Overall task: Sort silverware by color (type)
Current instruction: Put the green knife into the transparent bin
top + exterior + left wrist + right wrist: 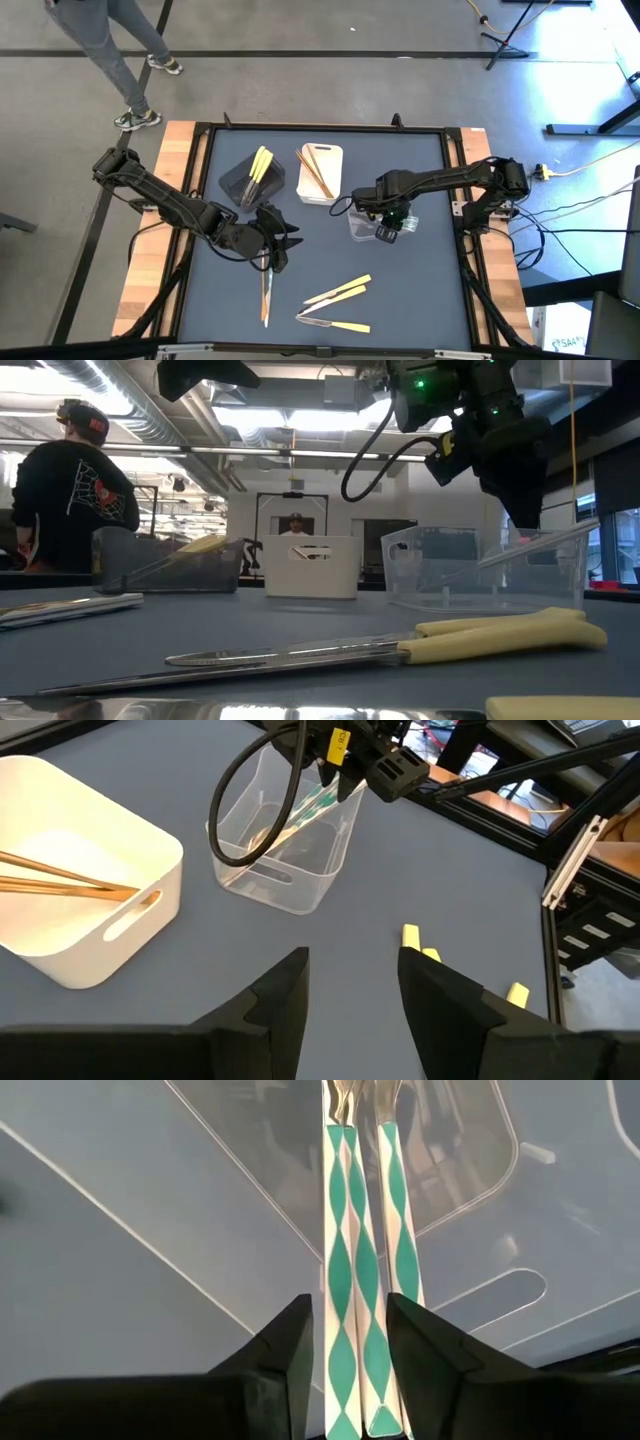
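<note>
Right gripper above the clear tray, right of centre, fingers parted with two green-and-white handled utensils lying in the gap between them, handles running straight out from the wrist down into the tray; from the right wrist view seemingly released, no pad pressing on a handle. Left gripper well above the mat, left of centre, fingers spread and empty, just far of a long utensil with an orange-brown handle, its axis running near-far. Three more pieces near centre: pale yellow handles, long axes mostly left-right. Already sorted: yellow pieces in the black tray, orange-brown ones in the white tray. Likely next: the long utensil, directly near of the left gripper, the closer arm; fingers needing to straddle its narrow width across that near-far axis.
</note>
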Robot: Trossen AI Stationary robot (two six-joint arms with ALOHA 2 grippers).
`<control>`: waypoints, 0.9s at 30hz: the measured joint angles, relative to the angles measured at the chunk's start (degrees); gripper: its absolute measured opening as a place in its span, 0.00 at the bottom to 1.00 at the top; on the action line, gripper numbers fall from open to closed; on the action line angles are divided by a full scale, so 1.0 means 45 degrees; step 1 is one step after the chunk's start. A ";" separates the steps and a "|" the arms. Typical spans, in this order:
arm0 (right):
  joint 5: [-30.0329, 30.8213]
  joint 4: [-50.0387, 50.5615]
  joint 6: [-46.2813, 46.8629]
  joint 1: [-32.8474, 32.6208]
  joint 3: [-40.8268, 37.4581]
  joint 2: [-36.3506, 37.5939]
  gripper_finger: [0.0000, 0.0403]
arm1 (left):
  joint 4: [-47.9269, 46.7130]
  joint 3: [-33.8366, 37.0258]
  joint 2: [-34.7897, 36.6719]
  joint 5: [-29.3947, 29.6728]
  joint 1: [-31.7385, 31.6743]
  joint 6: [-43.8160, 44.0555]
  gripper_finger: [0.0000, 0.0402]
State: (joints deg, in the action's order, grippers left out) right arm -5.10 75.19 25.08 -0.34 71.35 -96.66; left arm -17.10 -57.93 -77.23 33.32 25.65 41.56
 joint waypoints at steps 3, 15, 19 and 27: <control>0.0000 0.0303 0.0005 0.0000 0.0114 0.0000 0.29 | 0.0000 0.0000 0.0000 -0.0006 -0.0005 0.0073 0.37; 0.1548 0.2262 -0.0005 -0.0005 0.1960 0.0070 0.29 | 0.0000 0.0000 0.0000 -0.0235 -0.0005 0.0112 0.37; 0.2148 0.2274 -0.0006 -0.0005 0.2502 0.0301 0.29 | -0.0005 0.0000 0.0005 -0.0248 -0.0005 0.0366 0.37; 0.2909 0.1195 0.0029 -0.0019 0.2837 0.0806 0.29 | -0.0129 0.0000 0.0010 -0.1060 -0.0005 0.1482 0.37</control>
State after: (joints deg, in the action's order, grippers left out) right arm 7.99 80.57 25.21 -0.43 84.12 -93.03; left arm -17.68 -57.93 -77.19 28.55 25.63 48.23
